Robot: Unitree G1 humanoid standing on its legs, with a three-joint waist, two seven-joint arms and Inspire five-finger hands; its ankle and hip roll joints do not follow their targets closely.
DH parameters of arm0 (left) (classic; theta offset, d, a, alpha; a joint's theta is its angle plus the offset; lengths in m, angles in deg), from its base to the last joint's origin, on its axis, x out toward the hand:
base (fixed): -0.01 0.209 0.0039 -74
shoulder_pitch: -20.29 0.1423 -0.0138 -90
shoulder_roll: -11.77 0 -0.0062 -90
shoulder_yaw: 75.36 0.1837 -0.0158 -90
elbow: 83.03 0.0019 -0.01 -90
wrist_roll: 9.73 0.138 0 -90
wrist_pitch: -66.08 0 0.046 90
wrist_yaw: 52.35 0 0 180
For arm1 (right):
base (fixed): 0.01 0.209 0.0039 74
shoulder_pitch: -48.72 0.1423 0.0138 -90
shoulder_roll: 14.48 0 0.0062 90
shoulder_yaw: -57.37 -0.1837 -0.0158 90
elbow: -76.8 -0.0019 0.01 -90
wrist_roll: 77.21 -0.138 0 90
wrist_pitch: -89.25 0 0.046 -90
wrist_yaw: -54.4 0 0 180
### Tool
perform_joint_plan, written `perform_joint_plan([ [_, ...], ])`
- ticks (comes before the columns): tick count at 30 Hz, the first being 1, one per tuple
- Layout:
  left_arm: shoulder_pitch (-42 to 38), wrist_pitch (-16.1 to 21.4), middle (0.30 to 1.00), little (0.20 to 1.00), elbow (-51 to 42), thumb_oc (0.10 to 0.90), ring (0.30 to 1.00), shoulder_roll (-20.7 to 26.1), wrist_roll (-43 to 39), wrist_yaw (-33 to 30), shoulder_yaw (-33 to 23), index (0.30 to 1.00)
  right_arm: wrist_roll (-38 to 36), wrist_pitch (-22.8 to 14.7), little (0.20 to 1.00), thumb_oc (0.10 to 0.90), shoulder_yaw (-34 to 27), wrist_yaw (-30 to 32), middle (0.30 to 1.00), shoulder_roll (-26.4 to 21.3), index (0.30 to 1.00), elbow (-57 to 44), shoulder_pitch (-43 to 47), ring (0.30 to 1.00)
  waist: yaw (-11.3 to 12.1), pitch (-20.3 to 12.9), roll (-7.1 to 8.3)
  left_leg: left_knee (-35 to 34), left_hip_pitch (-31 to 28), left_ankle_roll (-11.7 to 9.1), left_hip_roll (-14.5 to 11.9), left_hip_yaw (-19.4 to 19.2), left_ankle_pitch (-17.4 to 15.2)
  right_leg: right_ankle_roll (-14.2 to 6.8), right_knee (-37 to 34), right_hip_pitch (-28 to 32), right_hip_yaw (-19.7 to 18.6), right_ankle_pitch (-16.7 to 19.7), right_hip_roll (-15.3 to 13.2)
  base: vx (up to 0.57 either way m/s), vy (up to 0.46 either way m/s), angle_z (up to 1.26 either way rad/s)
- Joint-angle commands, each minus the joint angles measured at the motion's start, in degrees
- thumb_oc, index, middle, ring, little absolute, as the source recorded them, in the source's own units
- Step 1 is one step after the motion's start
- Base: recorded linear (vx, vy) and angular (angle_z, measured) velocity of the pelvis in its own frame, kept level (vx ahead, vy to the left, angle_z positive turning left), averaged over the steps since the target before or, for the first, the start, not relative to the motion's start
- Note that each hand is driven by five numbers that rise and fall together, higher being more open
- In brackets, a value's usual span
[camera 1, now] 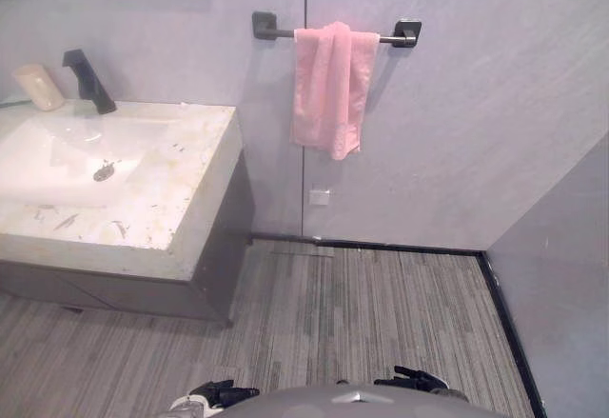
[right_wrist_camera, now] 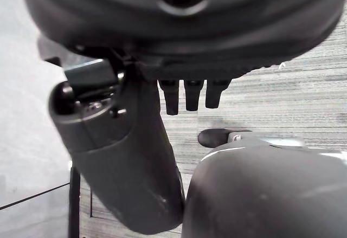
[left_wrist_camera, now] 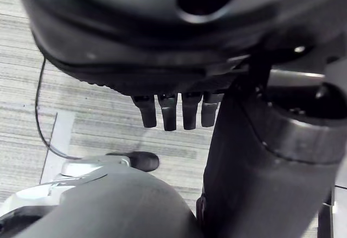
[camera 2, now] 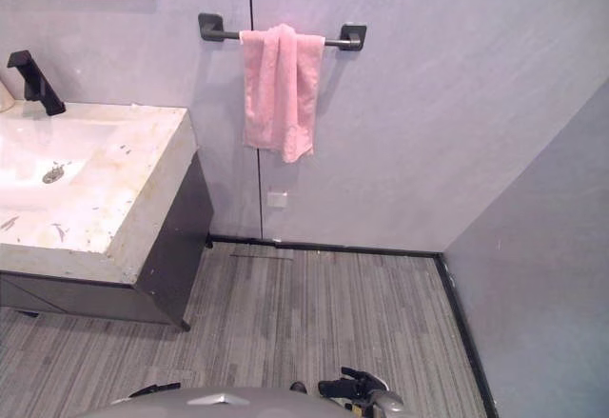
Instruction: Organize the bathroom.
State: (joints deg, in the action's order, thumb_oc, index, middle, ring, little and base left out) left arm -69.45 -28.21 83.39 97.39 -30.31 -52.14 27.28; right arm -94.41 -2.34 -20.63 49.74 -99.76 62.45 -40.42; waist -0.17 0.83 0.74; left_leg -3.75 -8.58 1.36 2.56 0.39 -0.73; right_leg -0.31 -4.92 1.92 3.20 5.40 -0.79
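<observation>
**Colours and patterns in the bathroom**

A pink towel (camera 1: 329,88) is hung on a dark grey rail (camera 1: 336,30) at upper centre. The walls (camera 1: 476,104) are pale grey. At left, a white basin (camera 1: 76,156) is set in a cream counter (camera 1: 181,175) flecked with dark marks, over a dark cabinet (camera 1: 224,247). The tap (camera 1: 88,82) is black. The floor (camera 1: 381,313) is streaked in grey stripes.
</observation>
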Motion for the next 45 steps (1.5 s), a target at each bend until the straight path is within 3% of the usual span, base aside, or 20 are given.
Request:
perform_joint_plan([
  [1,-1.0,-2.9,0.9,0.9,5.3,0.8,0.9,-2.2,-1.8,-0.4,-1.7,0.9,0.3,-0.1,0.9,0.8,2.5,-1.3,0.9,0.8,0.9,3.3,0.8,0.9,0.0,0.6,0.72,-1.3,4.1,1.2,1.2,0.8,2.1,-1.8,-0.1,2.6,0.8,-1.5,0.8,0.0,0.0,0.0],
  [12,-1.6,-5.7,0.9,0.9,5.0,0.8,0.9,-1.9,0.1,1.0,-0.6,0.9,0.1,-1.0,0.9,0.8,2.9,-1.8,0.9,0.4,0.9,3.0,0.9,0.9,-0.6,0.8,0.46,-1.3,3.9,1.0,0.8,0.4,2.1,-1.5,-0.1,2.7,0.2,-1.7,1.3,0.0,-0.005,0.0],
  [14,-1.5,-4.7,0.9,0.9,4.6,0.8,0.9,-2.2,0.3,2.8,-0.2,0.9,5.5,-2.6,0.9,0.8,3.9,-1.3,0.9,0.3,0.9,2.3,0.8,0.9,-0.8,0.8,0.37,-1.3,3.7,0.9,0.6,0.3,2.1,-1.3,-0.1,2.8,0.1,-1.9,1.4,0.05,-0.046,-0.02],
  [19,-2.7,-3.0,0.9,0.9,3.2,0.8,0.9,-1.9,2.0,3.0,1.1,0.9,0.8,-5.5,0.9,0.8,5.0,-0.1,0.9,0.0,0.9,-0.2,1.8,0.9,-0.9,0.8,0.33,-1.3,3.4,0.8,0.3,0.4,2.2,-1.1,-0.1,3.2,0.0,-2.1,1.6,0.03,-0.044,-0.01],
  [21,-3.6,-2.4,0.9,0.9,2.1,0.8,0.9,-1.8,1.1,3.6,1.9,0.9,-0.2,-6.8,0.9,0.8,5.5,0.5,0.9,-0.5,0.9,-2.3,2.3,0.9,-1.2,0.8,0.33,-1.3,3.3,0.7,0.1,0.3,2.2,-1.0,-0.1,3.4,-0.2,-2.1,1.8,0.03,-0.058,0.0],
  [25,-6.3,-1.6,0.9,0.9,-4.6,0.8,0.9,-1.6,-4.6,3.5,3.8,0.9,-1.9,-7.7,0.9,0.8,7.3,5.6,0.9,-2.7,0.9,-16.3,4.0,0.9,-1.6,0.6,0.26,-1.3,2.9,0.7,-0.3,0.2,2.3,-0.7,-0.1,3.6,-0.9,-2.3,2.2,0.03,-0.069,-0.05],
  [26,-6.9,-1.7,0.9,0.9,-8.4,0.8,0.9,-1.5,-4.4,5.3,4.5,0.9,-1.2,-8.2,0.9,0.8,7.7,7.5,0.9,-3.2,0.9,-21.9,4.0,0.9,-1.8,0.5,0.27,-1.3,2.8,0.6,-0.4,0.2,2.4,-0.6,-0.1,3.6,-1.2,-2.2,2.3,0.03,-0.061,-0.03],
  [29,-7.1,-3.4,0.9,0.9,-22.1,0.8,0.9,-0.5,-4.2,2.2,6.2,0.9,-0.3,-4.0,0.9,0.8,8.3,11.9,0.9,-5.4,0.9,-38.0,3.8,0.9,-2.3,1.0,0.39,0.6,2.9,0.1,-0.9,-1.0,2.2,-0.3,-0.1,3.4,-1.9,-2.0,2.4,-0.01,-0.057,-0.02],
  [30,-7.9,-5.4,0.9,0.9,-37.7,0.8,0.9,2.5,-5.1,-3.1,6.8,0.9,-0.3,-3.1,0.9,0.8,7.8,15.6,0.9,-8.0,0.9,-50.9,3.4,0.9,-2.5,2.6,1.57,11.1,7.2,-0.6,-0.9,-2.5,1.4,0.3,0.6,3.0,-2.1,-1.4,1.5,-0.09,-0.089,-0.06],
  [32,-8.7,-3.5,0.9,0.9,-46.1,0.8,0.9,5.0,-5.1,-4.7,5.6,0.9,0.0,-5.3,0.9,0.8,6.6,17.4,0.9,-9.7,0.9,-56.7,2.8,0.9,-2.1,4.3,2.31,20.4,12.3,-1.3,-0.9,-1.7,4.4,1.0,1.2,2.9,-2.2,-0.9,1.3,-0.09,-0.092,0.06],
  [33,-9.3,0.2,0.9,0.9,-54.1,0.8,0.9,7.4,-4.4,-8.2,3.9,0.9,2.2,-9.6,0.9,0.8,4.4,19.1,0.9,-11.1,0.9,-60.4,2.7,0.9,-1.6,6.1,2.69,27.9,16.7,-1.4,-0.8,-0.5,6.7,1.8,1.8,3.3,-2.9,-0.6,1.6,-0.06,-0.063,0.15],
  [35,-9.7,2.0,0.9,0.9,-59.6,0.8,0.9,9.3,-5.0,-9.4,2.5,0.9,2.4,-12.2,0.9,0.8,2.8,20.1,0.9,-11.8,0.9,-62.6,3.2,0.9,-1.1,7.0,2.92,30.3,19.7,-1.1,0.2,0.4,8.0,2.1,2.2,3.5,-4.0,-0.6,1.7,0.0,-0.026,0.17],
  [37,-10.5,7.0,0.9,0.9,-64.9,0.8,0.9,9.8,-4.0,-11.8,0.8,0.9,4.4,-16.1,0.9,0.8,1.3,22.5,0.9,-12.0,0.9,-64.7,5.1,0.9,-0.2,7.9,2.37,26.1,20.6,-0.9,0.8,0.5,9.0,2.1,2.3,4.8,-5.7,-1.3,2.7,0.13,0.027,-0.2],
  [39,-12.1,9.3,0.9,0.9,-69.2,0.8,0.9,10.3,-2.7,-16.1,0.7,0.9,6.2,-16.1,0.9,0.8,1.5,25.5,0.9,-13.1,0.9,-68.3,8.0,0.9,0.3,7.9,1.28,16.6,20.1,-1.1,0.6,-1.0,10.2,2.0,1.7,5.9,-6.2,-1.8,3.8,0.27,0.064,-0.27],
  [40,-13.5,11.5,0.9,0.9,-72.8,0.8,0.9,10.4,1.7,-21.7,-0.2,0.9,6.6,-16.3,0.9,0.8,1.2,27.1,0.9,-14.1,0.9,-71.7,9.8,0.9,1.0,7.6,0.27,8.7,21.0,-1.7,0.9,-1.9,13.0,2.2,1.1,7.2,-6.5,-2.2,5.0,0.36,0.068,-0.02],
  [41,-13.7,12.2,0.9,0.9,-74.5,0.8,0.9,10.8,3.8,-24.4,-0.9,0.9,6.9,-16.3,0.9,0.8,0.8,27.5,0.9,-14.6,0.9,-73.3,10.1,0.9,1.6,7.5,-0.12,5.3,21.6,-2.1,1.3,-1.9,15.4,2.3,0.8,8.1,-6.8,-2.5,5.5,0.3,0.049,0.04],
  [42,-13.7,12.3,0.9,0.9,-74.8,0.8,0.9,10.7,4.1,-24.9,-1.0,0.9,7.2,-16.5,0.9,0.8,0.8,27.7,0.9,-14.7,0.9,-73.5,10.1,0.9,1.6,7.5,-0.09,4.5,21.4,-2.2,1.5,-1.9,15.9,2.3,0.8,8.3,-6.9,-2.6,5.5,0.32,0.026,-0.02],
  [43,-13.8,14.3,0.9,0.9,-76.7,0.8,0.9,11.4,9.7,-30.1,-2.5,0.9,7.2,-17.7,0.9,0.8,0.1,28.0,0.9,-15.1,0.9,-75.2,10.5,0.9,2.7,7.1,-0.48,-0.1,23.2,-3.0,2.0,-2.0,18.2,2.4,0.9,9.7,-7.1,-3.2,6.3,0.32,0.019,-0.21],
  [45,-13.3,15.5,0.9,0.9,-78.3,0.8,0.9,11.9,10.9,-31.8,-4.0,0.9,7.3,-18.4,0.9,0.8,-0.7,28.2,0.9,-15.2,0.9,-75.9,10.4,0.9,3.1,6.8,-0.49,-0.8,24.5,-3.4,2.1,-2.5,18.6,2.5,1.2,10.5,-7.0,-3.9,6.5,0.29,0.022,-0.46],
])
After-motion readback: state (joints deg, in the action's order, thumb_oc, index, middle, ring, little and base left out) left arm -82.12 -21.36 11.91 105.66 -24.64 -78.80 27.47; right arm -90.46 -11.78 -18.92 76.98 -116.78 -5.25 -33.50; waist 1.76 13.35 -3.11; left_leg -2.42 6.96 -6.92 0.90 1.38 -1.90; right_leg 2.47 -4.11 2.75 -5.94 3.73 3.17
